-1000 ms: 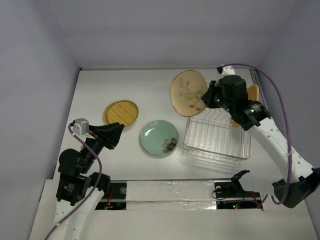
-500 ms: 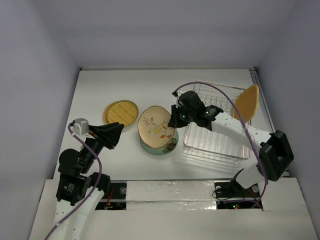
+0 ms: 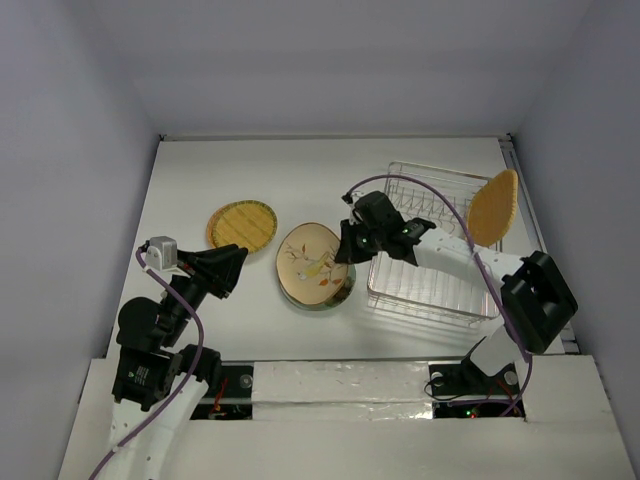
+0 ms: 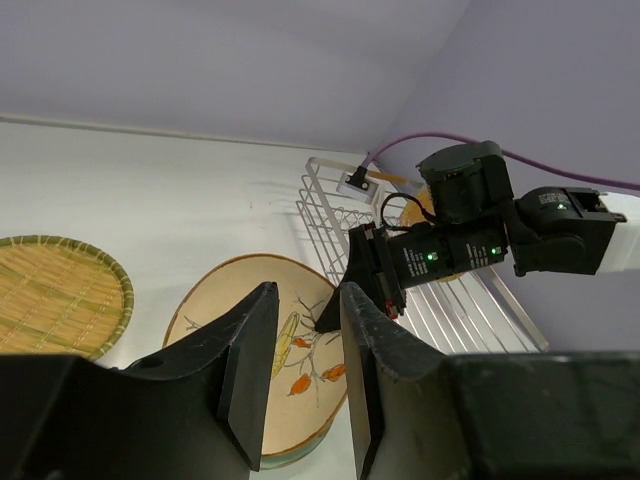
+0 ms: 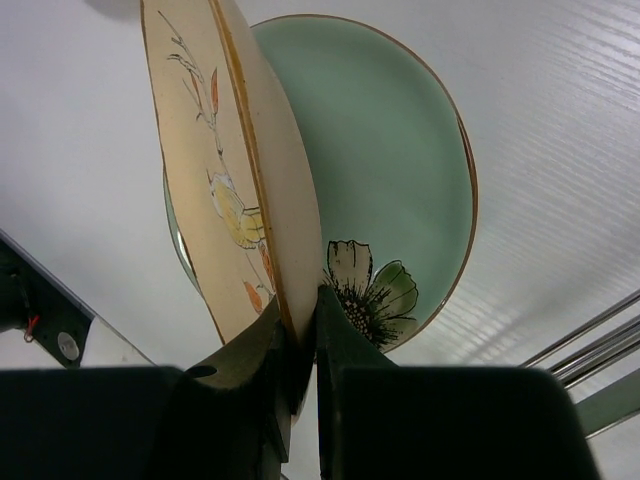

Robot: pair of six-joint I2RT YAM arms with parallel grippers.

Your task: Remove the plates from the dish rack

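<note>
The dish rack (image 3: 430, 282) has one orange plate (image 3: 493, 207) leaning at its far-right corner. Left of the rack, the cream plate (image 3: 312, 262) tilts over the green plate (image 5: 400, 200), its rim clamped by the right gripper (image 5: 300, 335); next I'd lower it flat and release. The left gripper (image 4: 307, 295), farther left, gapes empty.

The left gripper (image 4: 308, 300) filled the bottom of the frame, its two dark fingers (image 4: 250, 380) standing a little apart with nothing between them. Through and around that gap tilted a cream plate (image 4: 210, 315) printed with orange and yellow sprigs, held over the green plate. At the frame's 9 o'clock, close to that plate but apart from it, sat a round woven plate (image 4: 50, 295), cut off by the edge. The right gripper (image 4: 328, 322), black with green lights, reached in from 3 o'clock and met the cream plate's rim at its 2 o'clock side. Behind it, toward 2 o'clock, stood the wire rack (image 4: 335, 205). A purple cable (image 4: 420, 145) arched over the arm.
</note>
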